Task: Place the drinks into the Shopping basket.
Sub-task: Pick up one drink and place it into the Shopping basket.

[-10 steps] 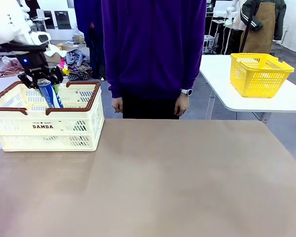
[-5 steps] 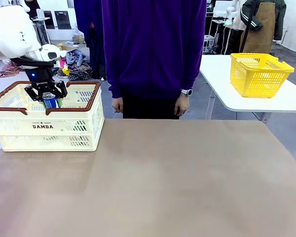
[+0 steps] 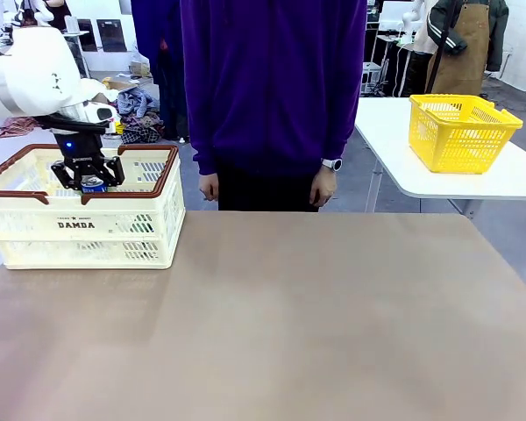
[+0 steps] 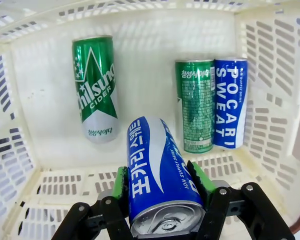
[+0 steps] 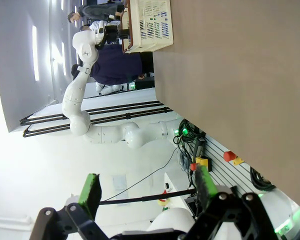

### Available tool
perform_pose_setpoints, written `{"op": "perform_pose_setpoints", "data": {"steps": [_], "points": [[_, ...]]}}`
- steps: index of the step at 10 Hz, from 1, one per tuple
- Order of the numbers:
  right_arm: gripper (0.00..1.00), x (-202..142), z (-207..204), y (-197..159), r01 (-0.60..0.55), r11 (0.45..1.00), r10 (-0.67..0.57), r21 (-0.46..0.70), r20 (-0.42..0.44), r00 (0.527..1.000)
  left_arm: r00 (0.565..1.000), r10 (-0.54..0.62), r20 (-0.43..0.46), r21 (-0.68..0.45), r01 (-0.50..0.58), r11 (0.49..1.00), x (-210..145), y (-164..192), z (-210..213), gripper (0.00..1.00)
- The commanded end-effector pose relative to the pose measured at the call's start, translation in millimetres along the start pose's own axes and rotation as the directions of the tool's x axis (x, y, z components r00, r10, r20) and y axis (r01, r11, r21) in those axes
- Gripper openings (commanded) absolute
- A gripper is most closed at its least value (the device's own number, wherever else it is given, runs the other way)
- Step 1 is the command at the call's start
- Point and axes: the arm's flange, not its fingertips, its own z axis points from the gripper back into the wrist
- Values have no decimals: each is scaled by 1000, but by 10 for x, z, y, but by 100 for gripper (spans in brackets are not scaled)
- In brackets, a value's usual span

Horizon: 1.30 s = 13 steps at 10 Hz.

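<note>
Blue-and-white slim drink can (image 4: 160,175) gripped over the cream-white slotted plastic Shopping basket (image 3: 140,230).

We see the left gripper (image 4: 162,192) with its green pads pressed tight on both sides of that can, silver top toward us, low inside the basket. Below it on the basket floor lie three more cans: a green star-printed can (image 4: 95,90), a second green can (image 4: 195,105) and, touching it, a blue "SWEAT" can (image 4: 230,102). Our right gripper (image 5: 147,192) hangs spread wide, holding nothing, off the brown table (image 3: 316,324). Beyond stands a person in a purple top (image 3: 272,88).
</note>
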Motion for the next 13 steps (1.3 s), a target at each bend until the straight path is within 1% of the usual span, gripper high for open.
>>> {"op": "perform_pose_setpoints", "data": {"steps": [1, 2, 3, 4, 5, 8, 10, 11, 12, 13], "points": [[100, -38, -14, 17, 8, 1000, -8, -6, -5, 1000, 1000, 28, 6, 51, -28, 998, 85, -20, 16, 0], [100, -38, -14, 17, 8, 1000, -8, -6, -5, 1000, 1000, 28, -1, 44, -28, 999, 98, -19, 3, 0], [100, -38, -14, 17, 8, 1000, -8, -6, -5, 1000, 1000, 26, -3, 41, -26, 999, 104, -31, -3, 19], [100, -38, -14, 17, 8, 1000, -8, -6, -5, 1000, 1000, 20, -4, 40, -20, 999, 105, -34, -10, 76], [100, -38, -14, 17, 8, 1000, -8, -6, -5, 1000, 1000, 18, -2, 38, -18, 999, 101, -32, -16, 100], [100, -38, -14, 17, 8, 1000, -8, -6, -5, 1000, 1000, 22, 11, 7, -22, 1000, 65, -9, 3, 100], [100, -38, -14, 17, 8, 1000, -8, -6, -5, 1000, 999, 15, 48, -23, -14, 1000, -47, -5, 147, 100], [100, -38, -14, 17, 8, 1000, -8, -6, -5, 1000, 995, 19, 96, -55, -13, 998, -201, -6, 354, 100], [100, -38, -14, 17, 8, 1000, -8, -6, -5, 1000, 988, 20, 155, -93, -5, 996, -407, -22, 647, 100], [100, -38, -14, 17, 8, 1000, -8, -6, -5, 1000, 975, 36, 221, -104, -13, 994, -656, -27, 1014, 100]]}}
